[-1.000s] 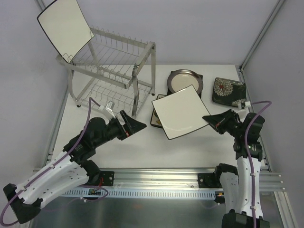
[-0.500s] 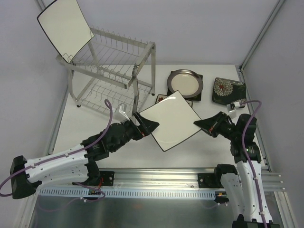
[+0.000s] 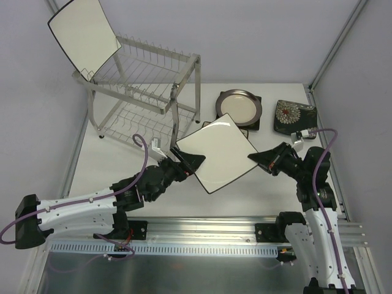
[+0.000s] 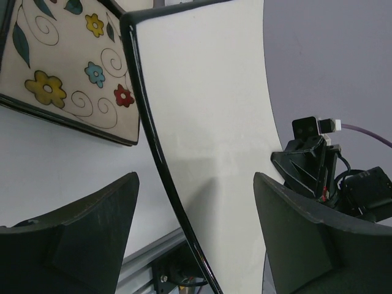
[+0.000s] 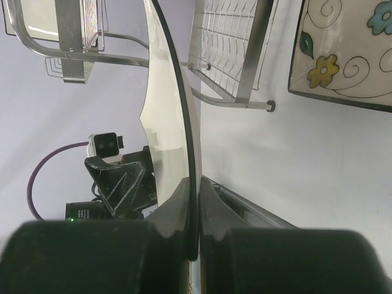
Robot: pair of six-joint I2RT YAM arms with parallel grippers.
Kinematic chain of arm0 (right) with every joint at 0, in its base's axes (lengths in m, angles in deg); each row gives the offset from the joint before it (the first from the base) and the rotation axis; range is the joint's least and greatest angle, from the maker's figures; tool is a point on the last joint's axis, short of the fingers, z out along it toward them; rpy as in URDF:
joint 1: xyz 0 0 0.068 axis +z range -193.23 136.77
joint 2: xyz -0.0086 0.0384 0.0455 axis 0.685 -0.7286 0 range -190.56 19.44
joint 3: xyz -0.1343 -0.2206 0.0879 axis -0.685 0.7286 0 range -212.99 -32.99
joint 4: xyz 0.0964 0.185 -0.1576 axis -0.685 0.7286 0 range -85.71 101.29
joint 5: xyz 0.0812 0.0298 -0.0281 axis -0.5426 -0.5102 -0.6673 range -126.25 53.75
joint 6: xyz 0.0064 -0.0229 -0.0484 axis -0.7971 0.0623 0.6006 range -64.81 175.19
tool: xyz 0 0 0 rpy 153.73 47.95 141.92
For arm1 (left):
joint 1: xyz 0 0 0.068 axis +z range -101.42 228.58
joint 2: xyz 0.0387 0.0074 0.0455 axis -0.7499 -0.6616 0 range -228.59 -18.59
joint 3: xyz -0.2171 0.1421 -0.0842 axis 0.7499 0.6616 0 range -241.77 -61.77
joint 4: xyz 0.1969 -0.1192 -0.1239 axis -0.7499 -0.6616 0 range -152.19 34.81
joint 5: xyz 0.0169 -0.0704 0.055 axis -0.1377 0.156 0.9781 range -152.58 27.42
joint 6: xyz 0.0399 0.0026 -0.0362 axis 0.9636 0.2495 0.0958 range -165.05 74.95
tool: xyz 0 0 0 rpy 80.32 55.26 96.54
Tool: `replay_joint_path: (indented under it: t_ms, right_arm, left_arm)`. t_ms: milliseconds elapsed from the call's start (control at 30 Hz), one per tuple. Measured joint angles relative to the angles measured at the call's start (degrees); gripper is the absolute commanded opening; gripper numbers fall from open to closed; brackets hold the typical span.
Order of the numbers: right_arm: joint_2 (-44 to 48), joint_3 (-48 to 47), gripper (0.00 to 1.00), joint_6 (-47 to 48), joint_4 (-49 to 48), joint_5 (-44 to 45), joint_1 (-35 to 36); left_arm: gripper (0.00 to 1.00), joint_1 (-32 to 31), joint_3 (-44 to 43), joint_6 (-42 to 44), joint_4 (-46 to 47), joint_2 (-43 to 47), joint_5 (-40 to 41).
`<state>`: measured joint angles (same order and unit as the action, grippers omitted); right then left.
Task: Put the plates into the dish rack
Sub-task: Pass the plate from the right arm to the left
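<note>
Black-fingered, the left gripper stands with its jaws spread wide to either side of the near-left rim of a white square plate, and from its own wrist view neither finger seems to touch the china. Across from it the right gripper is pinched tight on the opposite rim and carries the whole plate, tilted, above the table. To my eye this is a handover, and it wants care: the left jaws should close squarely on the glossy black rim, well past the lip, before the right lets go, since a slick edge gripped shallowly could swing or slide out. Under the held plate lies the flowered cream plate. Beyond it sit the round grey-rimmed plate, stacked on a dark square plate, and to the right the dark plate with white blooms. Farthest off, at the left, stands the dish rack, with a second white square plate already leaning at its upper corner.
</note>
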<state>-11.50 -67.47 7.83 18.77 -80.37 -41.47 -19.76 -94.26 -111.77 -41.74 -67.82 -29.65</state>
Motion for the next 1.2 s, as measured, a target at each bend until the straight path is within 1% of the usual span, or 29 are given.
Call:
replay_joint_path:
  t_ms: [67, 200, 233, 267, 467, 1033, 1200]
  right_arm:
    - [0.00, 0.00, 0.01, -0.33, -0.55, -0.04, 0.13]
    - [-0.07, 0.00, 0.01, -1.09, -1.99, 0.00, 0.37]
    - [-0.07, 0.00, 0.01, -1.29, -2.23, 0.00, 0.44]
    - [-0.07, 0.00, 0.01, -1.57, -2.56, 0.00, 0.50]
    - [0.22, 0.00, 0.01, -3.08, -4.61, 0.04, 0.72]
    - [2.12, 0.02, 0.01, -3.43, -5.66, -0.04, 0.98]
    - [2.43, 0.07, 0.01, -3.61, -5.68, 0.02, 0.98]
  left_arm:
    - [0.72, -0.11, 0.35, -0.37, 0.55, -0.02, 0.63]
    - [0.63, -0.35, 0.44, -0.92, 1.53, 0.00, 0.72]
    - [0.63, -0.35, 0.44, -1.16, 1.73, 0.02, 0.74]
    - [0.61, -0.35, 0.44, -1.38, 1.90, 0.07, 0.72]
    - [0.52, -0.35, 0.44, -2.93, 2.64, 0.28, 0.59]
    - [0.34, -0.35, 0.07, -3.23, 6.32, 0.92, -1.27]
    - [0.32, -0.33, 0.07, -3.10, 6.93, 0.85, -1.42]
